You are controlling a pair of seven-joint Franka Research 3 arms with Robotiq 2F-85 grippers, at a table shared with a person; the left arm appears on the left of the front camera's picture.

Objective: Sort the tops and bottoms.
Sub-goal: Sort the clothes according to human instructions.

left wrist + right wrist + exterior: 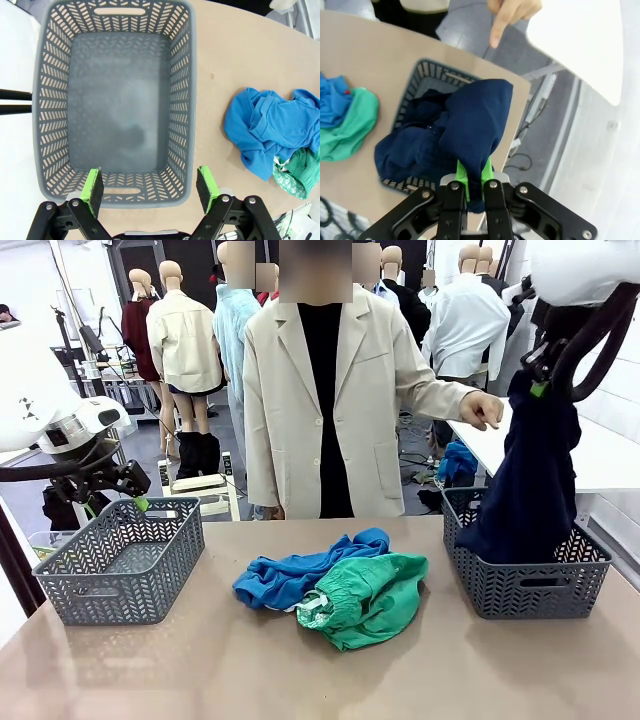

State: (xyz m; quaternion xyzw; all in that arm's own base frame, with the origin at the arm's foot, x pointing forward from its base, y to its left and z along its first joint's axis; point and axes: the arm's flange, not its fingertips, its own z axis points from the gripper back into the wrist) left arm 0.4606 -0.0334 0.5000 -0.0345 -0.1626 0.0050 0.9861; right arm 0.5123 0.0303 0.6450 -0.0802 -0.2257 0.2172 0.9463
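1. The right tool (475, 176) is clamped on a fold of the navy bottoms (470, 115), high over the right end of the bench (300, 670).
2. The navy bottoms hang straight down from it, long axis upright. Their lower end is bunched inside the right basket (520, 590) directly beneath.
3. Some cloth appears to lap over that basket's rim on the side toward the pile. Judgement: a plain release may leave it trailing outside.
4. At mid-bench, well apart from that basket, the green bottoms (375, 595) lie touching the blue top (290, 575), partly over it.
5. The left tool (150, 185), jaws wide and holding nothing, hovers above the near rim of the empty left basket (180, 100). Judgement: this is the free arm for the pile.
6. Beyond the right basket, a person's hand (483, 408) points down toward it, clear of the cloth.
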